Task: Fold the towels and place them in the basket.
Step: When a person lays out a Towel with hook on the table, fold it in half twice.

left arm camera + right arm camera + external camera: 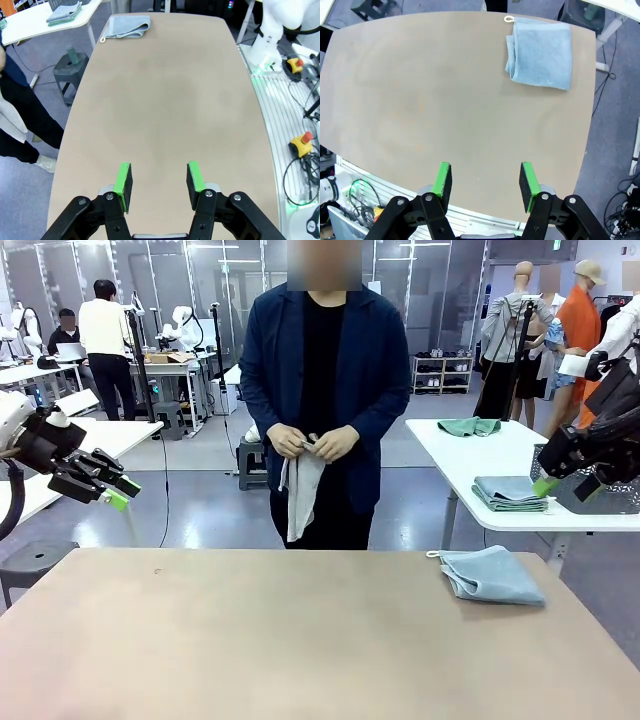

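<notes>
Front view: across the table point(250, 640) a person holds a pale towel point(302, 495) hanging from both hands point(335, 443), off the table top.
Folded towel: a grey-blue one point(493, 575) lies on the table's far right part, loop towards the person, well apart from both arms.
Left gripper point(159, 177): I have it raised over my left end of the table, jaws apart, nothing between the pads.
Right gripper point(485, 180): also released and empty, hovering high over the near right edge with the folded towel ahead of it.
Basket point(615, 498): dark lattice wall on the white side table point(470, 455), partly hidden behind my right arm; I cannot tell what lies in it.
Side table stock: a folded stack point(510, 493) beside the basket, a green towel point(470, 426) farther back.
Step, as I judge it: waiting between towels, with one folded and not yet in the basket.
Next move: I would bring the right gripper down onto the folded towel's thick edge, pinch all layers together, then carry it right to the basket.
Risk: a shallow pinch may let the fold open.
</notes>
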